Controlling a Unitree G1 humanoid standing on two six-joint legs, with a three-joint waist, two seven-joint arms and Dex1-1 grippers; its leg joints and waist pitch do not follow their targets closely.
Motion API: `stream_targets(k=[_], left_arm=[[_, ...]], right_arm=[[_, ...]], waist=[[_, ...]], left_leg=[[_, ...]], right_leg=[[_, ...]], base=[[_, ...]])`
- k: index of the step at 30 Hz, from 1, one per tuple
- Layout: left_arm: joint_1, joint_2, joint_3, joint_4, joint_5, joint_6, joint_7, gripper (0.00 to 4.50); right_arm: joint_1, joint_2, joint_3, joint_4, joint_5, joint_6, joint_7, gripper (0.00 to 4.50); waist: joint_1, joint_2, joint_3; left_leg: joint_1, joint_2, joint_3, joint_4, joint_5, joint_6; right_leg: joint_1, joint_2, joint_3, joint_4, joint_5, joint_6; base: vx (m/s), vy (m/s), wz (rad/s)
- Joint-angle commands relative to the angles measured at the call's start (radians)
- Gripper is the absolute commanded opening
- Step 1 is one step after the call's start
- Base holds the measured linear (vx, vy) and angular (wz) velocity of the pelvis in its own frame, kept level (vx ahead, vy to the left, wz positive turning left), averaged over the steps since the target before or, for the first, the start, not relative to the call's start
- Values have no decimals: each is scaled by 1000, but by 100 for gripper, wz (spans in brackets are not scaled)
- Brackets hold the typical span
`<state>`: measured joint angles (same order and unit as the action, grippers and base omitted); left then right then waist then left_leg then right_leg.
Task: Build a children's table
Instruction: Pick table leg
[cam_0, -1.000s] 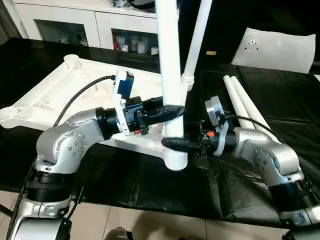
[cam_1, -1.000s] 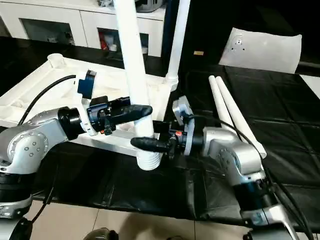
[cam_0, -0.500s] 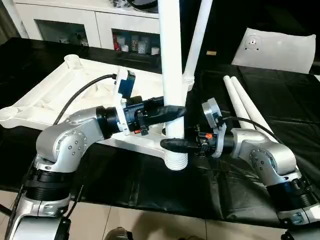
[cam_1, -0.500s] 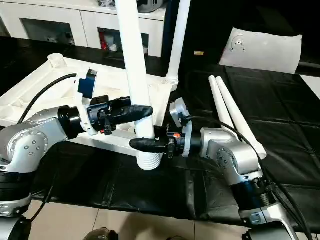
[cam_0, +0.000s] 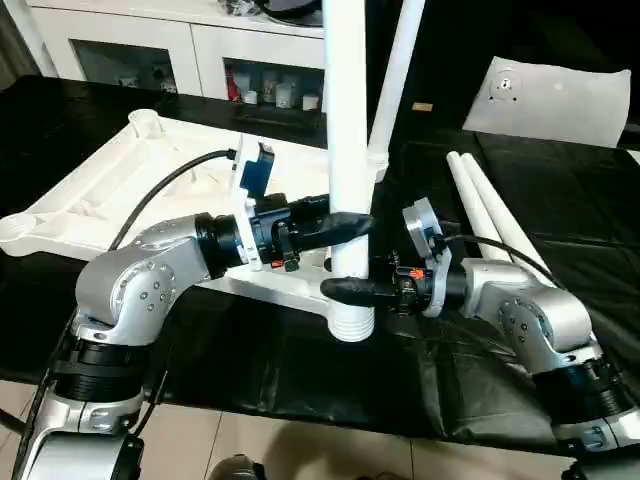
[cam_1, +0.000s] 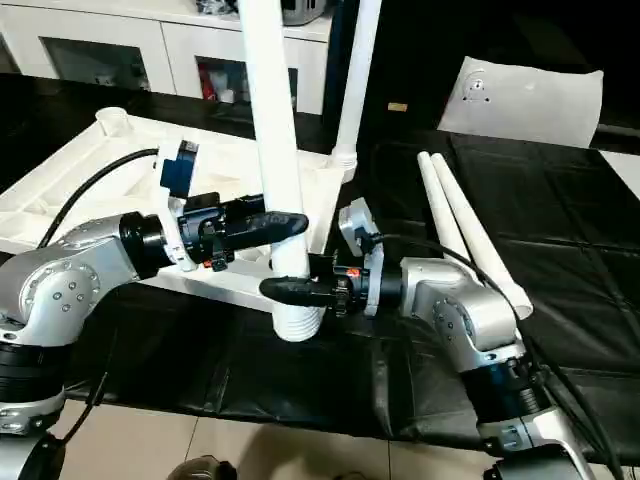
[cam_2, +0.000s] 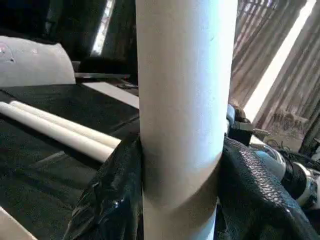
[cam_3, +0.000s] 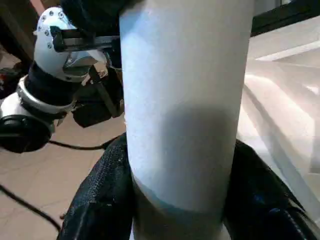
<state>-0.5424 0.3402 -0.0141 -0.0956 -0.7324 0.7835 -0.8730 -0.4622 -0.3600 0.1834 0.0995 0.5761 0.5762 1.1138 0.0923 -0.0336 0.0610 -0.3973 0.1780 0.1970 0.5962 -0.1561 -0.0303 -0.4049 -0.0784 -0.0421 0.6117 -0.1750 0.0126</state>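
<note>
Black sheeting (cam_0: 250, 350) covers the work table; white cabinets (cam_0: 180, 55) stand behind it, pale floor tiles along the near edge.

Table top (cam_0: 120, 190) lies upside down on the sheeting at the robot's left, ribbed underside up, round socket (cam_0: 143, 122) at the far corner, another (cam_0: 12, 228) at the left one.

One leg (cam_0: 346, 150) stands upright at the near right corner of the top, its ridged socket (cam_0: 350, 322) just below the grippers. A second leg (cam_0: 397, 75) stands upright at the corner behind it.

Left gripper (cam_0: 345, 226) reaches in from the left, clenched round the near leg; wrist view shows a black finger (cam_2: 107, 200) pressed on each side of the tube. Right gripper (cam_0: 345, 290) comes in from the right, lower on the same leg, just above the socket, also grasping it, fingers (cam_3: 100, 200) hugging both sides.

Two spare legs (cam_0: 490, 215) lie side by side on the sheeting to the right, touching. A whitish panel stands at the far right.
</note>
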Motion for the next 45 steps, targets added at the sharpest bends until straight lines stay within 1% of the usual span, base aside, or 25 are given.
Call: stream_targets(k=[1, 2, 5, 6, 8, 9, 10, 11, 13, 15, 16, 18, 19, 22, 27, 28, 29, 32, 36, 39, 40, 41, 42, 43, 45], left_arm=[[-7, -23, 11, -35, -20, -2, 38, 242], [0, -27, 13, -44, -14, -13, 46, 256], [20, -41, 11, -66, 23, -58, 80, 278], [36, -59, 9, -78, 58, -90, 122, 285], [43, -68, 8, -87, 71, -105, 139, 285], [61, -101, 13, -114, 100, -134, 202, 285], [68, -112, 12, -123, 113, -145, 226, 288], [73, -121, 10, -129, 122, -154, 243, 288], [82, -133, 6, -137, 135, -160, 273, 288], [107, -158, 0, -149, 151, -169, 320, 288], [115, -172, 0, -149, 165, -179, 344, 271], [123, -188, -2, -147, 182, -188, 372, 254], [123, -190, -3, -147, 183, -188, 375, 254], [132, -220, -10, -147, 206, -192, 428, 216], [131, -240, -25, -145, 243, -212, 480, 194], [131, -240, -29, -144, 247, -214, 481, 192], [131, -243, -30, -142, 250, -215, 484, 192], [131, -252, -27, -138, 253, -215, 494, 188], [123, -251, -19, -130, 256, -219, 499, 188], [113, -246, -11, -122, 254, -220, 499, 188], [109, -244, -8, -120, 252, -219, 498, 188], [100, -238, -4, -116, 245, -217, 485, 188], [95, -234, -2, -114, 241, -216, 475, 188], [89, -227, -3, -113, 238, -216, 461, 188], [73, -212, 4, -109, 218, -203, 432, 188]], right_arm=[[10, 20, -20, 12, -32, -31, -61, 191], [11, 29, -25, 14, -40, -45, -80, 191], [14, 50, -36, 16, -61, -82, -127, 191], [19, 72, -50, 18, -71, -103, -169, 191], [21, 82, -54, 19, -78, -112, -188, 191], [32, 102, -55, 13, -97, -136, -225, 191], [36, 109, -54, 11, -102, -144, -235, 191], [39, 115, -54, 8, -105, -149, -243, 191], [45, 126, -55, 4, -109, -158, -256, 191], [53, 150, -58, -2, -118, -176, -285, 191], [55, 157, -56, -2, -126, -188, -296, 191], [56, 163, -52, -3, -130, -194, -304, 191], [57, 164, -51, -3, -131, -195, -305, 191], [58, 178, -48, 3, -144, -213, -319, 191], [57, 194, -42, 11, -163, -236, -339, 191], [57, 195, -41, 12, -164, -238, -340, 191], [56, 196, -41, 13, -166, -241, -342, 191], [55, 199, -44, 17, -171, -246, -344, 191], [47, 201, -48, 20, -181, -251, -357, 191], [46, 198, -48, 14, -181, -238, -367, 191], [45, 199, -51, 13, -176, -231, -371, 191], [41, 200, -58, 9, -159, -216, -365, 191], [38, 200, -63, 6, -149, -207, -359, 247], [35, 197, -66, 5, -142, -199, -353, 261], [26, 181, -67, 3, -134, -188, -324, 267]], waist=[[3, 4, -71], [4, 6, -71], [2, 5, -71], [2, 5, -71], [2, 5, -72], [2, 5, -70], [1, 2, -70], [1, 2, -71], [0, 2, -70], [-3, 2, -67], [-4, 1, -65], [-3, 1, -67], [-4, 1, -66], [-4, 1, -66], [-5, 1, -66], [-5, 0, -66], [-4, 2, -66], [-5, 3, -67], [-5, 1, -66], [-5, 2, -66], [-6, -1, -66], [-6, -1, -65], [-6, 0, -66], [-5, -2, -66], [-6, -2, -65]], left_leg=[[34, 47, -24, -73, -273, -53], [34, 47, -25, -73, -273, -54], [34, 48, -26, -74, -285, -62], [33, 50, -27, -76, -280, -60], [35, 48, -25, -74, -279, -59], [33, 50, -26, -76, -282, -61], [33, 51, -27, -76, -286, -63], [33, 51, -26, -76, -286, -61], [33, 49, -26, -77, -298, -61], [33, 49, -28, -77, -321, -61], [31, 49, -29, -78, -331, -62], [33, 48, -30, -78, -334, -63], [32, 49, -30, -79, -334, -63], [33, 49, -30, -78, -343, -63], [32, 48, -31, -78, -349, -59], [32, 48, -31, -78, -349, -57], [32, 48, -31, -78, -348, -57], [31, 48, -31, -79, -338, -59], [31, 48, -30, -78, -342, -56], [31, 48, -30, -79, -338, -54], [32, 48, -30, -78, -339, -54], [32, 47, -29, -78, -341, -54], [34, 47, -30, -79, -345, -55], [33, 47, -30, -78, -347, -54], [33, 47, -30, -78, -347, -55]], right_leg=[[36, -59, 35, -72, -293, -183], [36, -60, 36, -71, -290, -184], [36, -60, 35, -73, -288, -182], [37, -60, 35, -72, -279, -177], [36, -58, 35, -72, -279, -172], [36, -59, 36, -73, -282, -169], [37, -60, 36, -75, -284, -167], [37, -60, 36, -74, -284, -166], [36, -58, 35, -77, -308, -156], [32, -60, 36, -83, -357, -139], [32, -60, 36, -87, -378, -129], [31, -58, 35, -87, -387, -117], [31, -57, 36, -87, -384, -115], [29, -58, 36, -90, -391, -110], [27, -58, 35, -92, -397, -102], [27, -58, 35, -93, -399, -100], [27, -58, 35, -93, -398, -100], [28, -56, 35, -89, -366, -108], [28, -56, 35, -90, -369, -109], [28, -56, 35, -89, -367, -109], [27, -55, 35, -89, -371, -109], [27, -56, 35, -90, -375, -108], [26, -55, 35, -90, -382, -106], [27, -56, 35, -91, -387, -104], [26, -56, 34, -90, -393, -102]], base=[[0, 0, 0], [0, 0, 0], [0, 0, 0], [0, 0, 0], [0, 0, 0], [0, 0, 0], [0, 0, 0], [0, 0, 0], [0, 0, 0], [0, 0, 0], [0, 0, 0], [0, 0, 0], [0, 0, 0], [0, 0, 0], [0, 0, 0], [0, 0, 0], [0, 0, 0], [0, 0, 0], [0, 0, 0], [0, 0, 0], [0, 0, 0], [0, 0, 0], [0, 0, 0], [0, 0, 0], [0, 0, 0]])
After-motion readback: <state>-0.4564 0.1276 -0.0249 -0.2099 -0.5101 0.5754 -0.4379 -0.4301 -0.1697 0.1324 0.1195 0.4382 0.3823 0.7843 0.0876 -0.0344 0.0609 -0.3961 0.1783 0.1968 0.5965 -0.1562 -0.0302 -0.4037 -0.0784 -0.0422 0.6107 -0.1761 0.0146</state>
